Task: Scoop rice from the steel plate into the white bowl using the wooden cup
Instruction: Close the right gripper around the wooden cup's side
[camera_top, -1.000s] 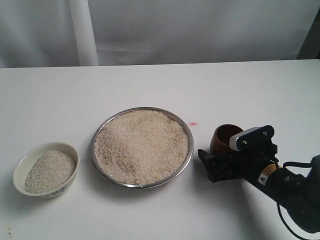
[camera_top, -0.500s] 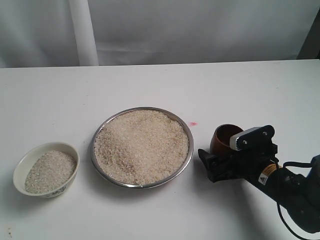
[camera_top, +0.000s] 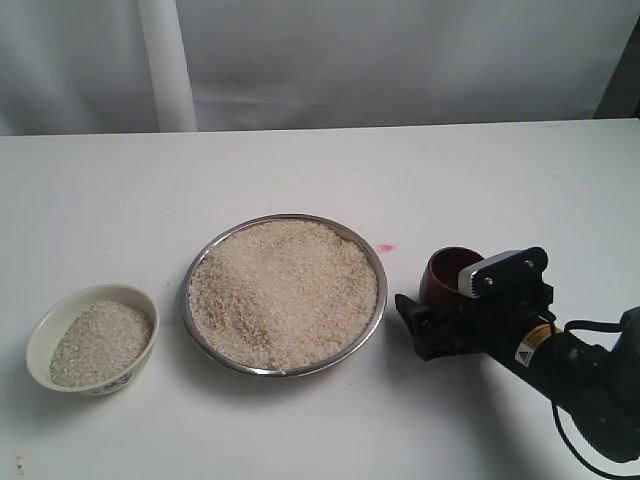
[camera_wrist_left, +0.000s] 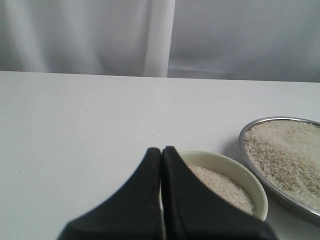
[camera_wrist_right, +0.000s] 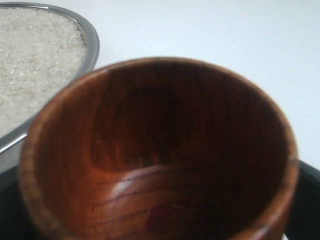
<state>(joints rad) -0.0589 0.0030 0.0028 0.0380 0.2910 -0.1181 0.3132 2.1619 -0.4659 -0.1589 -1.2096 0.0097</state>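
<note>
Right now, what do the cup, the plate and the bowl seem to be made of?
The wooden cup: polished reddish-brown wood; grain lines show inside. The steel plate: shiny silver metal, probably steel; its rim reflects light. The white bowl: glossy cream body, likely ceramic.

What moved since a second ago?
Nothing visibly moved. The right gripper is still around the wooden cup, which stands beside the steel plate. The rice and the white bowl lie as before.

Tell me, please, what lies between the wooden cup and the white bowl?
The steel plate, full of rice, lies between the wooden cup and the white bowl, as the exterior view shows.
</note>
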